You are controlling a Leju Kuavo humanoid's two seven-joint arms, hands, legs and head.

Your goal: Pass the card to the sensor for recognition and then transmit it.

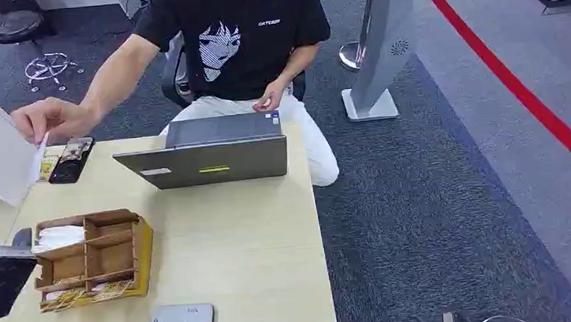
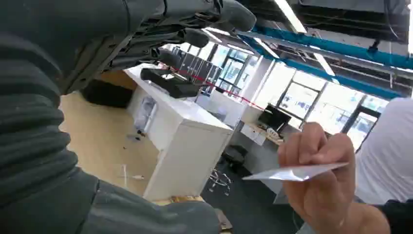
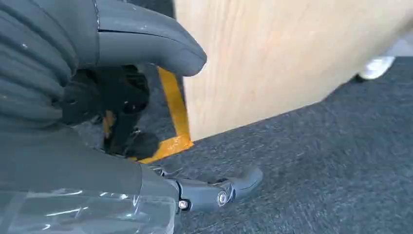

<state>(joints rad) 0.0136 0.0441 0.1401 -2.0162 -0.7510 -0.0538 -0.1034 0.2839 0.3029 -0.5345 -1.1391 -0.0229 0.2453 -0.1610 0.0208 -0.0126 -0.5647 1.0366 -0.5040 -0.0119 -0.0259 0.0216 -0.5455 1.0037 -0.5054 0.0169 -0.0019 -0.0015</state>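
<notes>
We see the person's hand (image 2: pixel 319 183) pinching the card (image 2: pixel 297 171) at ten o'clock on the worktop (image 1: pixel 227 238), so our empty, released left robot hand (image 2: pixel 195 34) should take the card, right robot hand (image 3: pixel 146 53) hanging empty.

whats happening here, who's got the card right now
A seated person in a black printed t-shirt holds the thin white card pinched in a hand stretched over the far left corner of the light wooden table. The robot's left hand is raised near the card with nothing in it, its fingers apart. The right hand hangs low beside the table, over the grey carpet, holding nothing. An open grey laptop and a wooden compartment box sit on the table.
</notes>
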